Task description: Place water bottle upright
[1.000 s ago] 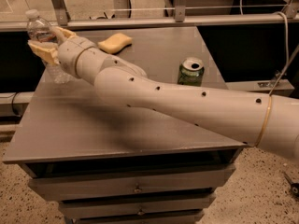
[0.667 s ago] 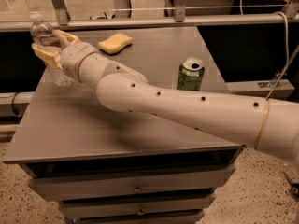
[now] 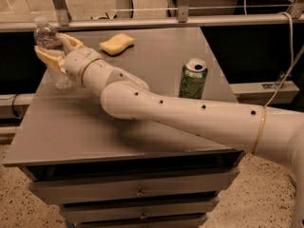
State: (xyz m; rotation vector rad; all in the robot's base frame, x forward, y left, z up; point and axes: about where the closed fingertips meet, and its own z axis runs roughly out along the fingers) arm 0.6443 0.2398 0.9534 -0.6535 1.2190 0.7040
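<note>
The water bottle (image 3: pixel 51 44) is a clear ribbed plastic bottle with a white cap. It stands upright at the far left of the grey table (image 3: pixel 85 127), close to the left edge, with its base on or just above the tabletop. My gripper (image 3: pixel 56 51) reaches in from the right and is shut around the bottle's middle. One tan finger (image 3: pixel 47 58) is on the near side and the other (image 3: pixel 71 42) on the far side. The fingers hide the label band.
A green soda can (image 3: pixel 193 79) stands upright at the right of the table. A yellow sponge (image 3: pixel 117 43) lies at the back centre. My white arm (image 3: pixel 190 115) spans the table diagonally. A metal rail (image 3: pixel 190 20) runs behind the table, and drawers sit below it.
The gripper and the bottle have shifted slightly down and to the right. The bottle now stands a little straighter. The can and the sponge have not moved.
</note>
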